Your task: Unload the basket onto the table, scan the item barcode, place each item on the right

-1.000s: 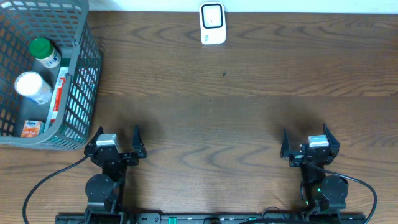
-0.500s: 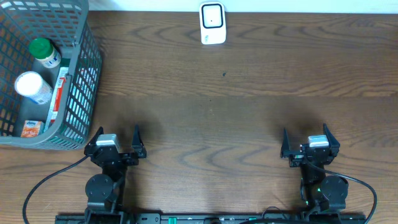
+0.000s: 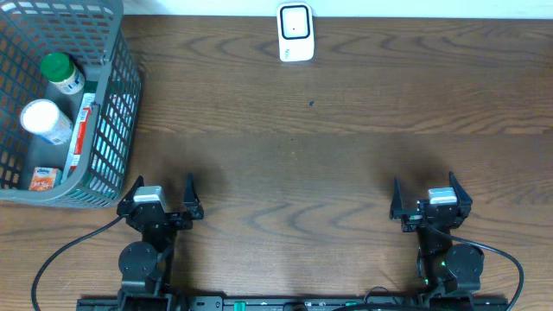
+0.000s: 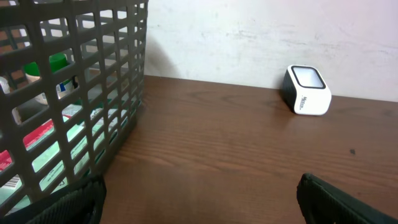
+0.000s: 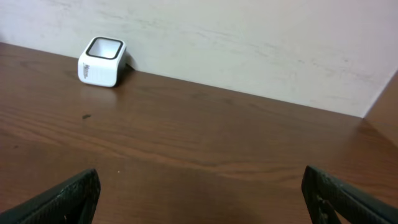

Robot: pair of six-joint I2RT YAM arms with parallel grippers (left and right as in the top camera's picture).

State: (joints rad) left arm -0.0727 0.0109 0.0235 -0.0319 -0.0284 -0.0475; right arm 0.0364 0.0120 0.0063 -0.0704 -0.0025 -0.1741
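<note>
While the scanner stands well apart, the left fingers and right fingers are spread wide, grasping nothing.

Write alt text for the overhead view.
Brown wooden table: black left gripper and right gripper open and empty at the near edge. Grey plastic mesh basket of bottles far left; small white box-shaped scanner at far edge.

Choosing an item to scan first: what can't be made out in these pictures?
- Grey plastic mesh basket: left side cut off by the overhead frame edge.
- Green-capped bottle, white-capped bottle, flat red-and-white box: barcodes too small overhead; basket mesh screens them in the left wrist view.
- Small orange packet: print unreadable overhead.
</note>
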